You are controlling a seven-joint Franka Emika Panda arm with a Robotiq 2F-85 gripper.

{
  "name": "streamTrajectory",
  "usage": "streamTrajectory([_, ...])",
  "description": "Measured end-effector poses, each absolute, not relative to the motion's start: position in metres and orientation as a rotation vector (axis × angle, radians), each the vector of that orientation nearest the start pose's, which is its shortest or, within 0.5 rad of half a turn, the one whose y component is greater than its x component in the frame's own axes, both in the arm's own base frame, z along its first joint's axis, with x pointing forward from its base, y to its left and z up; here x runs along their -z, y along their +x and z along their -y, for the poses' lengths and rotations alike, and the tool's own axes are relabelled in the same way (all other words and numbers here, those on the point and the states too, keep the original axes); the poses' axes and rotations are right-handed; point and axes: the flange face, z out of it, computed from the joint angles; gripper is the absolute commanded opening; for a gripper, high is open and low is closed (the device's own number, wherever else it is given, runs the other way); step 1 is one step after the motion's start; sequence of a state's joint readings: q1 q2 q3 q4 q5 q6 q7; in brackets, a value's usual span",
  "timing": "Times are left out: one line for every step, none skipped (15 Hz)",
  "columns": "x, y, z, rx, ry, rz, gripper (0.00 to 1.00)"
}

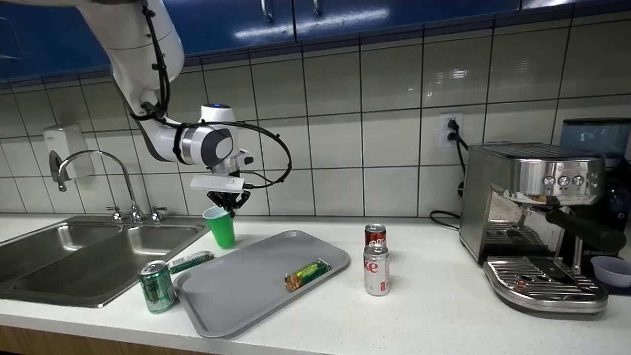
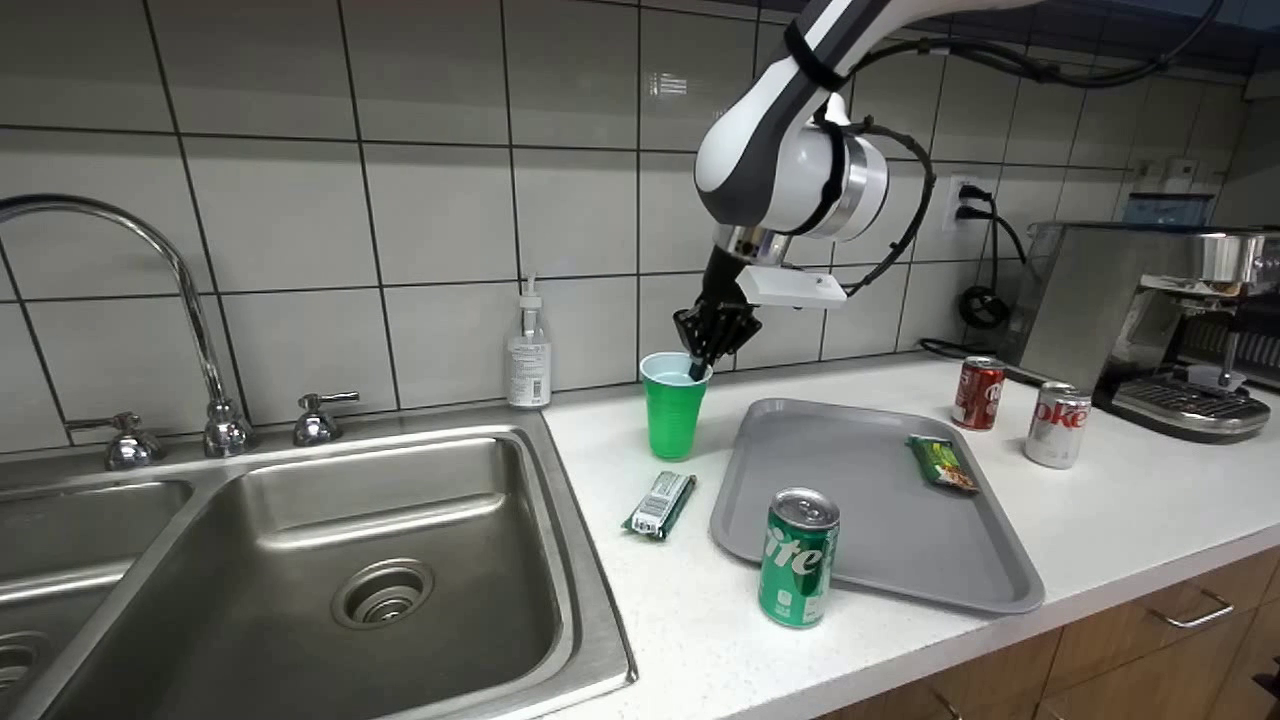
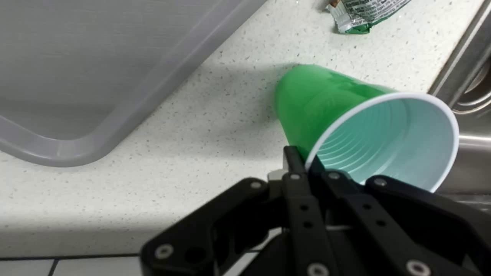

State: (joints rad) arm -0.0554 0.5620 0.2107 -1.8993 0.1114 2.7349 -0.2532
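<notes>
My gripper (image 3: 305, 159) is shut on the near rim of a green plastic cup (image 3: 318, 99) with a pale inside. In the wrist view, one finger lies outside the wall and the other reaches inside. The cup (image 1: 222, 229) appears to rest upright on the counter between the sink and the grey tray, its mouth facing up, in both exterior views. A green-wrapped bar (image 2: 660, 505) lies on the counter close to the cup. A second wrapped bar (image 1: 308, 274) is on the grey tray (image 1: 236, 291). No contents show in the visible part of the cup.
A green can (image 2: 800, 558) stands by the tray's near corner. Beyond the tray are a silver can (image 1: 376, 271) and a red can (image 1: 375, 234). A coffee machine (image 1: 532, 167) stands farther along. The sink, its faucet (image 2: 185, 290) and a pump bottle (image 2: 529, 365) are on the opposite side.
</notes>
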Motion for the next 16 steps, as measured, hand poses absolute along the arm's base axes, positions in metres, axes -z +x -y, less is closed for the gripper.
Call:
streamTrajectory([-0.241,0.653,-0.087,0.438,-2.932,0.392,0.01])
streamTrajectory([-0.245,0.653,-0.086,0.445,-2.930,0.391,0.01])
streamTrajectory([-0.248,0.652,-0.085,0.452,-2.928,0.389,0.01])
streamTrajectory([-0.251,0.652,-0.084,0.457,-2.928,0.386,0.01])
streamTrajectory([-0.255,0.651,-0.082,0.462,-2.928,0.384,0.01])
streamTrajectory([-0.257,0.650,-0.079,0.466,-2.929,0.379,0.01])
streamTrajectory([-0.260,0.648,-0.076,0.469,-2.930,0.374,0.01])
streamTrajectory([-0.263,0.646,-0.071,0.472,-2.931,0.368,0.01])
streamTrajectory([-0.266,0.644,-0.067,0.475,-2.933,0.364,0.01])
streamTrajectory([-0.268,0.642,-0.062,0.477,-2.934,0.355,0.01])
streamTrajectory([-0.271,0.640,-0.056,0.478,-2.936,0.344,0.01])
streamTrajectory([-0.273,0.637,-0.050,0.479,-2.938,0.331,0.01])
streamTrajectory([-0.274,0.634,-0.044,0.478,-2.941,0.314,0.01])
streamTrajectory([-0.276,0.632,-0.038,0.477,-2.945,0.297,0.01])
streamTrajectory([-0.277,0.629,-0.031,0.475,-2.950,0.279,0.01])
streamTrajectory([-0.277,0.627,-0.024,0.473,-2.956,0.262,0.01])
